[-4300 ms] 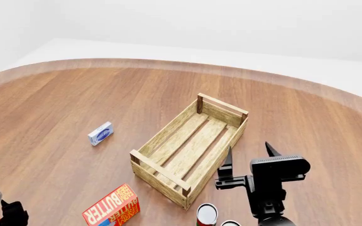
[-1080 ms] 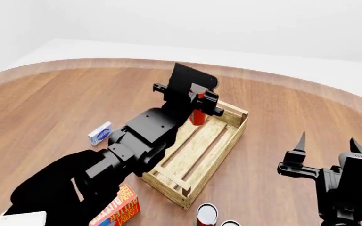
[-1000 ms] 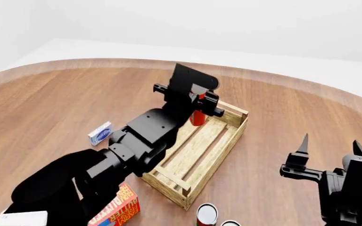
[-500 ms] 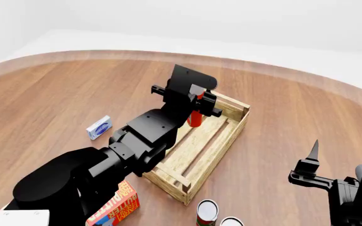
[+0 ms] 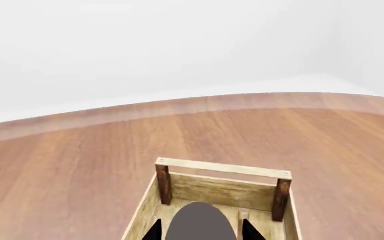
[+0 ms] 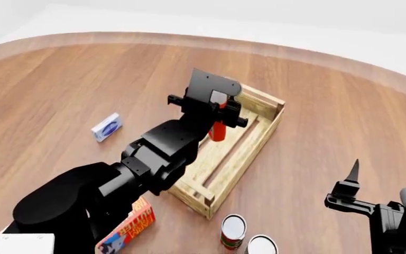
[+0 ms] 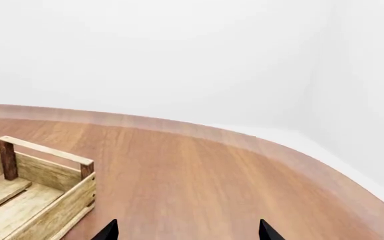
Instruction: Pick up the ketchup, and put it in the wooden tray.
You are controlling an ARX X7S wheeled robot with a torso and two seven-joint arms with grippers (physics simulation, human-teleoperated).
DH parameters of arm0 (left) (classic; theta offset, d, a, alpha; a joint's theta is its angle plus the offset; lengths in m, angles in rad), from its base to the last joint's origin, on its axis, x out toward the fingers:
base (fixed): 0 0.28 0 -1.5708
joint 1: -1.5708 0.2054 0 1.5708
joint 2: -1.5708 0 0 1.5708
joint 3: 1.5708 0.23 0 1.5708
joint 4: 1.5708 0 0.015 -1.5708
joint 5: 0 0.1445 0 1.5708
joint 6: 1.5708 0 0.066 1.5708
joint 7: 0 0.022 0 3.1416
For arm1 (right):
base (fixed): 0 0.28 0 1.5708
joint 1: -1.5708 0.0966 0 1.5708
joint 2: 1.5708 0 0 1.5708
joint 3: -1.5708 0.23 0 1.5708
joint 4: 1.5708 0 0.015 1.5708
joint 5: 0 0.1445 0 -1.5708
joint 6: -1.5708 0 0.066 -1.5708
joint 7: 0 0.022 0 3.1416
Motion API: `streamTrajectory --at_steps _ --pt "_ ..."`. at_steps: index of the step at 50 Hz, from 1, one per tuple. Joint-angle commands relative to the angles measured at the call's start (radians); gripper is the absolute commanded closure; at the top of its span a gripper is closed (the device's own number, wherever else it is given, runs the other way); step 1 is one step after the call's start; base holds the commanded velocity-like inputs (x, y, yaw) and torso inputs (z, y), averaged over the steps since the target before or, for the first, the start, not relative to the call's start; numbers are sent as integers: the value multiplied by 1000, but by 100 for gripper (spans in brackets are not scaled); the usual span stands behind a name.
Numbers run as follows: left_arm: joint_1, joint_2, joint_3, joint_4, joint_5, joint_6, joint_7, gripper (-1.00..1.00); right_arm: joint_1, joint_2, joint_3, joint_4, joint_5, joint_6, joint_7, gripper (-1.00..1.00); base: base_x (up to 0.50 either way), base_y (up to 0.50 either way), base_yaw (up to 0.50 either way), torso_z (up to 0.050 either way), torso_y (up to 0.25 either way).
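Left gripper [image 6: 221,117] is clamped on the ketchup [image 6: 219,127], holding the bottle upright over the far half of the wooden tray [image 6: 265,132], its base down near the slats. Right gripper [image 6: 385,182] hangs apart from the crate with its fingers spread and nothing between them. 2 cans [image 6: 232,230] stand on the table [image 6: 62,79] beyond the tray's near end, a butter box [image 6: 127,228] nearby.

A small blue-and-white box [image 6: 108,127] lies on the wooden counter [image 6: 62,84]. A red and yellow box [image 6: 127,227] and two cans [image 6: 232,230] [image 6: 261,245] sit nearer.
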Motion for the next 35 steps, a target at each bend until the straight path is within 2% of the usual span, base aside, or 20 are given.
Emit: streamTrajectory --at_steps 1,35 --pt "-16 1 -8 9 -6 4 -6 100 -2 0 0 1 1 -4 3 -100 0 0 0 0 -123" --pt "-13 1 -11 -15 25 15 -14 100 -4 2 -2 5 3 -17 12 -100 -1 0 0 0 -116"
